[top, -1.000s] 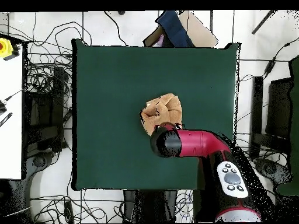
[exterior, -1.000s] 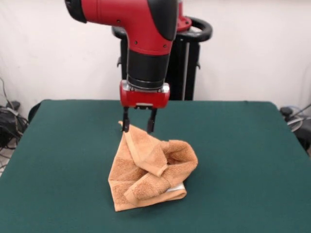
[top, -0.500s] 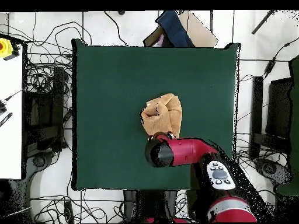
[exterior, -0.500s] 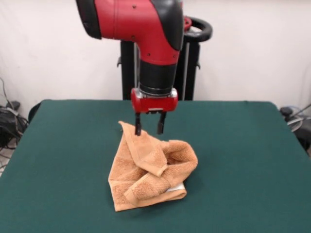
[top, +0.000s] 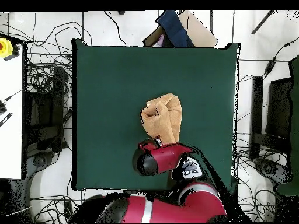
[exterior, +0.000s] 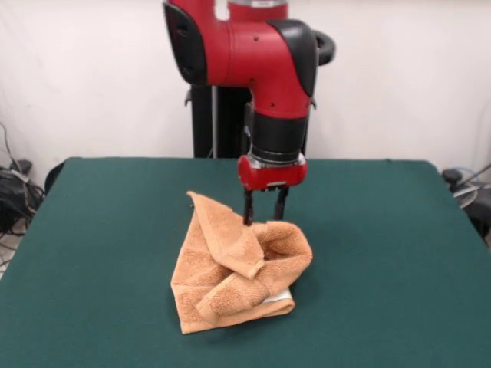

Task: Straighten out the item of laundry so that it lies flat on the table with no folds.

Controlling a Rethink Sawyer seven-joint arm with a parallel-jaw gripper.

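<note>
The light orange-tan terry towel (exterior: 239,264) lies crumpled in a heap near the middle of the wide surface (exterior: 92,253) covered in dark green felt-like cloth. At the towel's near edge, in the front view, a thick rolled fold runs along the cloth from the lower left corner toward the right, and a small white tag (exterior: 280,296) peeps out from under that roll at the towel's lower right. Just above the roll, a triangular flap drapes down across the middle of the towel, its point resting on the roll. To the right of the flap the towel bunches into a rounded hump. On the towel's left side the fabric runs back in a slanted sheet to a pointed corner that lies on the surface at the towel's far left.

Behind the hump, at the towel's far edge, the black two-fingered pincer (exterior: 265,211) hangs from the red and black arm (exterior: 272,84). Its fingers point straight down and stand fully apart with nothing between them; the tips reach down to about the top of the hump, and whether they touch the fabric cannot be told. The pointed corner lies to the left of the pincer, clear of it.

In the overhead view the towel (top: 162,116) sits a little off the middle of the surface (top: 111,87), and the arm (top: 160,160) covers the towel's edge nearest the robot, hiding the pincer.
</note>
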